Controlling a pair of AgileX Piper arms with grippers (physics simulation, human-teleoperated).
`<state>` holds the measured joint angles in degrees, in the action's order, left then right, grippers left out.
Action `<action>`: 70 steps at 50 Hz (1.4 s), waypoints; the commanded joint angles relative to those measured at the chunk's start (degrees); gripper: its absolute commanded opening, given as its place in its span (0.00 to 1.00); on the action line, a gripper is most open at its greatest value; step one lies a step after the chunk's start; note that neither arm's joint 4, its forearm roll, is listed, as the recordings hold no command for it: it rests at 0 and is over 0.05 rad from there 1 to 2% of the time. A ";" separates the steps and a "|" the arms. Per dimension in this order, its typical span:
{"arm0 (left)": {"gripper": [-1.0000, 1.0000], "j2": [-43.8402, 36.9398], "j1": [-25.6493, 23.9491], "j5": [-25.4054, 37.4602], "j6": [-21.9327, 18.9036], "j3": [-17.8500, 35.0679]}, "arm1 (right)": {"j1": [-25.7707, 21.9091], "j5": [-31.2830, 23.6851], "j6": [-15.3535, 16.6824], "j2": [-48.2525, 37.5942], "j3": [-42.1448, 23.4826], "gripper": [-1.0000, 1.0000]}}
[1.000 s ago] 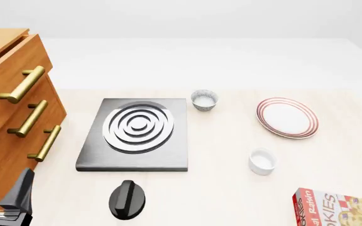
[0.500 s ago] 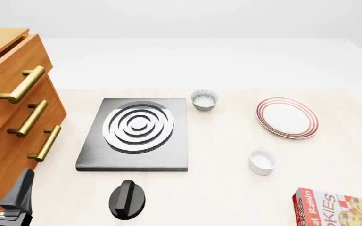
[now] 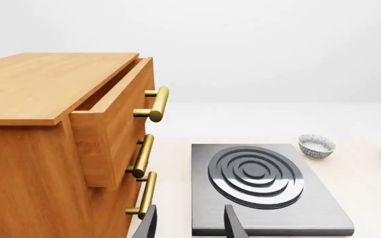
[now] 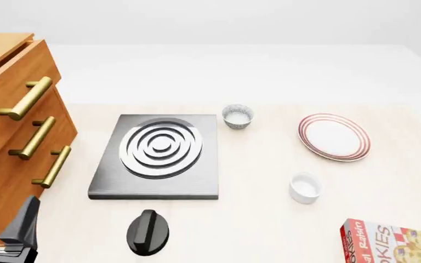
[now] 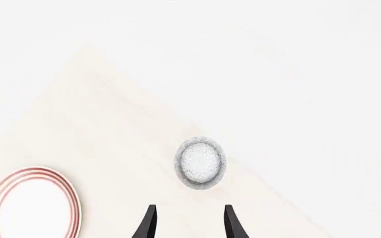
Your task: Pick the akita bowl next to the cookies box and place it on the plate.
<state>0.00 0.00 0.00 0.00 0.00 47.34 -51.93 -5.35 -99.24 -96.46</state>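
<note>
Right hand [image 5: 189,224]: the two dark fingers stand apart with bare desk [image 5: 111,124] showing between them, and nothing is held. It does not show in the front view.

An akita bowl [image 5: 200,163] sits just ahead of the right hand's fingertips, in line with the gap and clear of both fingers. It is upright, speckled grey outside and whitish inside, close to the desk's edge. The plate [image 5: 28,171], white with thin red rings, lies off to one side of the right hand, apart from this bowl. No cookies box appears in this view, so we cannot tell whether this is the bowl beside it.

Left hand [image 4: 2,218]: fingers parted and empty, low at the near desk edge beside the wooden cabinet [image 4: 13,120]. In its wrist view the fingers [image 3: 149,224] frame the near edge of the grey stove slab [image 3: 270,218]. A speckled bowl [image 4: 238,116] stands beyond the slab's far corner, well away from the left hand. It is not the one under the right hand.

A black knob [image 4: 147,231] lies near the left hand. Farther across are a plain white ramekin [image 4: 305,187] and the cookies box [image 4: 393,242].

Writing: the box is cut by the frame; we read "…OKIES" and "…al Raisin" in white on red. The cabinet's top drawer is slightly open.
</note>
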 commanded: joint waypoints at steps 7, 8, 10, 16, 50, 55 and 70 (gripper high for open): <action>1.00 0.00 0.00 0.00 0.00 0.00 | 6.18 -1.58 -1.21 -6.98 -6.87 1.00; 1.00 0.00 0.00 0.00 0.00 0.00 | 7.48 -1.79 0.68 -7.78 -7.83 1.00; 1.00 0.00 0.00 0.00 0.00 0.00 | 7.47 -1.33 -0.09 -8.10 -7.72 1.00; 1.00 0.00 0.00 0.00 0.00 0.00 | 8.66 -1.29 0.45 -10.08 -9.33 1.00; 1.00 0.00 0.00 0.00 0.00 0.00 | 7.47 8.72 4.01 -15.55 -0.69 1.00; 1.00 0.00 0.00 0.00 0.00 0.00 | 6.79 9.86 3.93 -16.22 0.27 1.00; 1.00 0.00 0.00 0.00 0.00 0.00 | 4.99 12.08 3.53 -18.07 1.49 1.00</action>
<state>0.00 0.00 0.00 0.00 0.00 53.41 -41.41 -1.86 -116.10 -95.95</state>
